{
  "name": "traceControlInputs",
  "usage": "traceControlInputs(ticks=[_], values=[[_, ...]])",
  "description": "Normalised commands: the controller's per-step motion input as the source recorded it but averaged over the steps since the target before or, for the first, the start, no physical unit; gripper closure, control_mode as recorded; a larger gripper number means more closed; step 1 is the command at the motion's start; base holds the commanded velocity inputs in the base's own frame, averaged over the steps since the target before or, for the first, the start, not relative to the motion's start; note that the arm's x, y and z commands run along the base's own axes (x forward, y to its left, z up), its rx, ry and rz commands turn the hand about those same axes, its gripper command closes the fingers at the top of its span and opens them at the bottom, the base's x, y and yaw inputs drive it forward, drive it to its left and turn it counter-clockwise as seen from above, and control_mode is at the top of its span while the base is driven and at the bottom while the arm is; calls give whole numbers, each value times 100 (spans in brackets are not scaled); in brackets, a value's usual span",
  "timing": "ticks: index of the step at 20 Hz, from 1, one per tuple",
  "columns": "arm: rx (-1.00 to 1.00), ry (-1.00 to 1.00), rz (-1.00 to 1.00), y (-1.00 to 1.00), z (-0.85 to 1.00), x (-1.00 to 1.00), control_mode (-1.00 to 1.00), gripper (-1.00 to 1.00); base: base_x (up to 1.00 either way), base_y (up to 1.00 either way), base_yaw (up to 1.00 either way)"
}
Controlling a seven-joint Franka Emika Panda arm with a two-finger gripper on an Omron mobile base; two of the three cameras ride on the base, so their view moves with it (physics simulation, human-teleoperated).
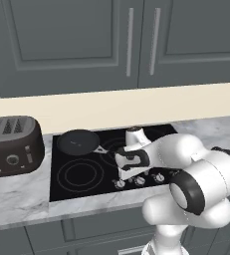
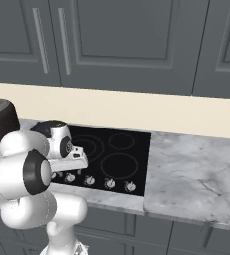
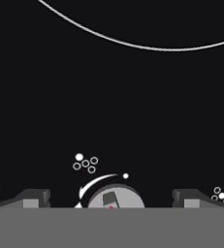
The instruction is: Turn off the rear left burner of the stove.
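The robot's hand [image 3: 111,201] hangs just above the knob row at the front edge of the stove [image 1: 86,174], its two fingertips [image 3: 33,197] spread well apart on either side of a silver knob [image 3: 114,198]. Nothing sits between them, and the hand is open. A white arc and a cluster of small rings are printed on the black glass just beyond that knob. In the left base view, the dark skillet [image 1: 78,141] rests on the rear left burner [image 1: 94,149], its handle pointing toward the arm. A dark brown toaster [image 1: 11,144] stands on the marble countertop [image 1: 17,199] beside the stove.
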Motion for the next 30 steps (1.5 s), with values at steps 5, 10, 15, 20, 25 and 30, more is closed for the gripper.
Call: traceControlInputs(ticks=[5,10,15,20,25,30], values=[[0,0,0,0,-16,-4,-100,-100,0,0,0],[0,0,0,0,-9,-8,-100,-100,0,0,0],[0,0,0,0,-1,-1,-100,-100,0,0,0],[0,0,0,-5,0,-13,-100,-100,0,0,0],[0,0,0,0,-3,-10,-100,100,0,0,0],[0,0,0,0,-6,0,-100,100,0,0,0]])
